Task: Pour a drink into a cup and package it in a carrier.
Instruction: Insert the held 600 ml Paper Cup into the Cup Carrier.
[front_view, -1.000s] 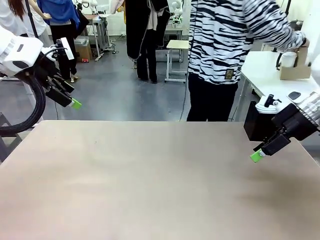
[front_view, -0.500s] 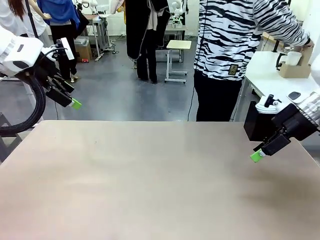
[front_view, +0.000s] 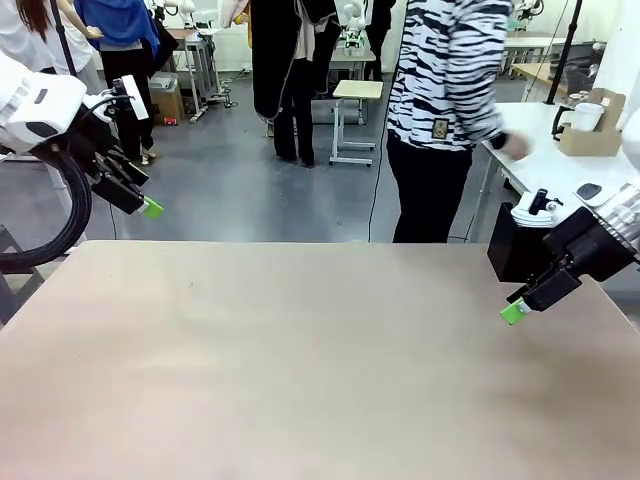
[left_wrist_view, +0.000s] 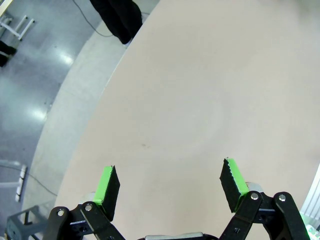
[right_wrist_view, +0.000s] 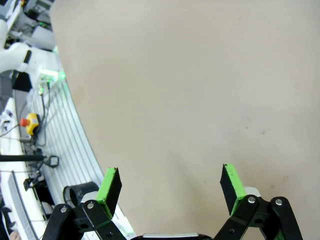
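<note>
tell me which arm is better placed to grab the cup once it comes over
Probably right: the cup and carrier sit on the side table at the far right, nearer the open right gripper than the left gripper.

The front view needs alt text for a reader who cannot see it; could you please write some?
A beige table lies between two open robot grippers, the left gripper raised at its far left corner and the right gripper low over its right edge beside a black box. Beyond the table, a person in a zebra-striped top stands by a white side table holding a cardboard carrier.
</note>
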